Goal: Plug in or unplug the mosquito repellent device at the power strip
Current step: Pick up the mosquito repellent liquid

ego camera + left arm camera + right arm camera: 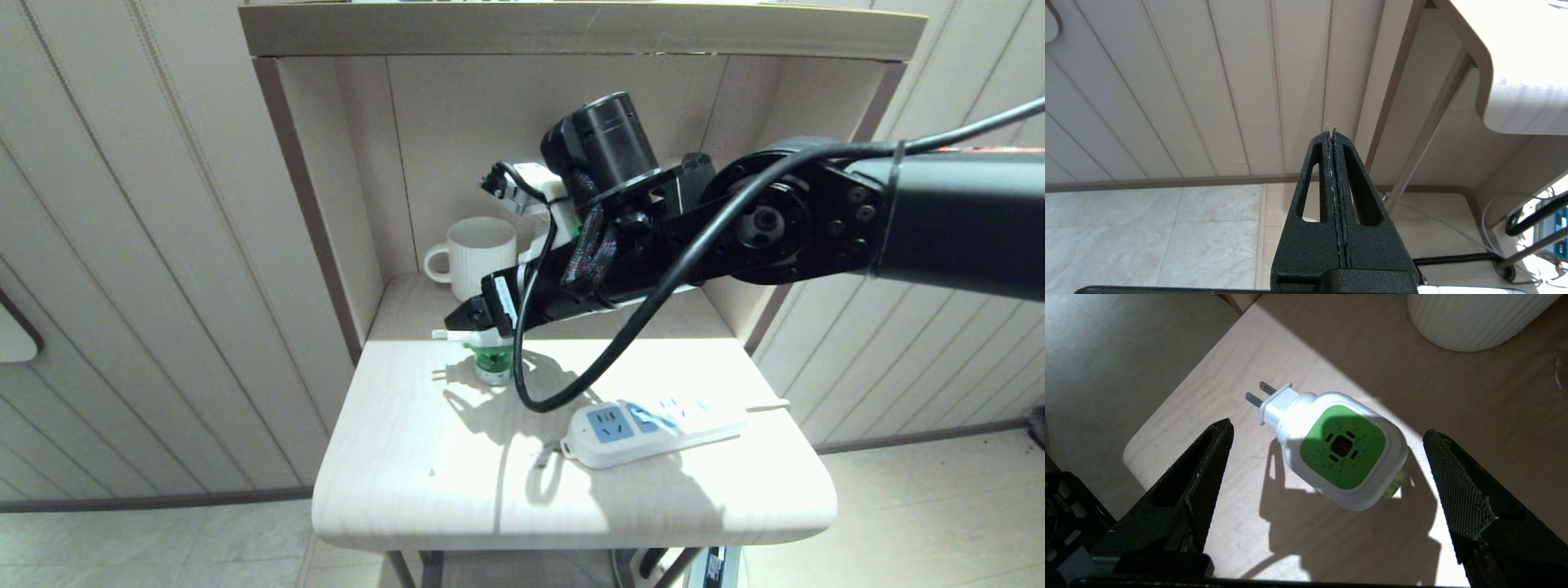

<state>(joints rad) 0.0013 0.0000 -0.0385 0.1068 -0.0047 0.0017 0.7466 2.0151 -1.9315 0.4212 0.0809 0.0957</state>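
Observation:
The mosquito repellent device [490, 359] [1343, 447] stands free on the table, unplugged. Its green face points up and its two prongs [1257, 395] stick out sideways toward the table's left edge; the green bottle peeks out underneath. My right gripper [473, 322] [1327, 430] hovers just above it, open wide, one finger on each side and neither touching it. The white power strip [653, 420] lies apart at the front right of the table with nothing plugged in. My left gripper [1331, 132] hangs shut beside the table, holding nothing.
A white ribbed mug [478, 253] [1474, 318] stands in the shelf alcove just behind the device. The strip's thin cord [767, 404] runs off the right edge of the table [490, 490]. The right arm's black cable [620, 343] loops low over the tabletop.

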